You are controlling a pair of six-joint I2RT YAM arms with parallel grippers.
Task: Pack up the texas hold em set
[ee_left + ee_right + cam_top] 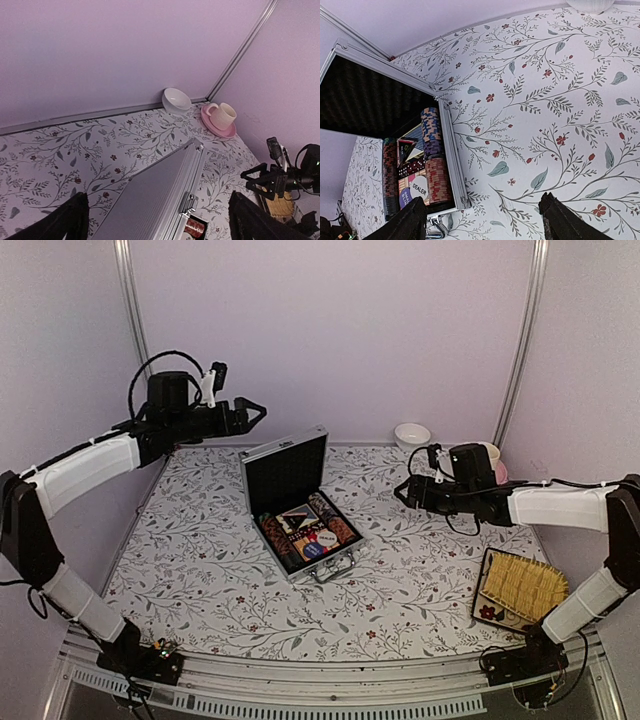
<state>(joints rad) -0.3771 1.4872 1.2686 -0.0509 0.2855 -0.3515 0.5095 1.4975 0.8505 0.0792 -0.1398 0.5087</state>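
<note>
Closest to the overhead lens, a grey metal rail (320, 680) runs along the bottom of the frame, with the black bases of both arms bolted to it. Beyond it lies the desk (200, 560), covered in a white cloth printed with grey leafy sprigs and small red flowers.

At the centre of the frame the small silver aluminium briefcase (287, 470) stands open, its lid upright and lined with black ridged foam. In the tray, ribbed poker chip stacks (432, 132) lie on their sides along the edges, purple-blue and reddish-brown, around a round white disc marked DEALER (418, 189). The curved metal handle (333, 571) sticks out of the near wall.

The left jaws hang at upper left, above the desk's far edge. In their own view two black fingers (70, 220) sit in the bottom corners, spread wide with nothing gripped, and the lid's grooved outer skin (150, 200) is below.

The right jaws hover at right of centre, apart from the case. Their dark fingers (412, 222) are spread wide over bare cloth, holding nothing.

A yellow woven tray (522, 585) sits at lower right. A round white bowl (176, 100) and a cream cup (223, 116) on a pink saucer (220, 131) stand in the far corner.
</note>
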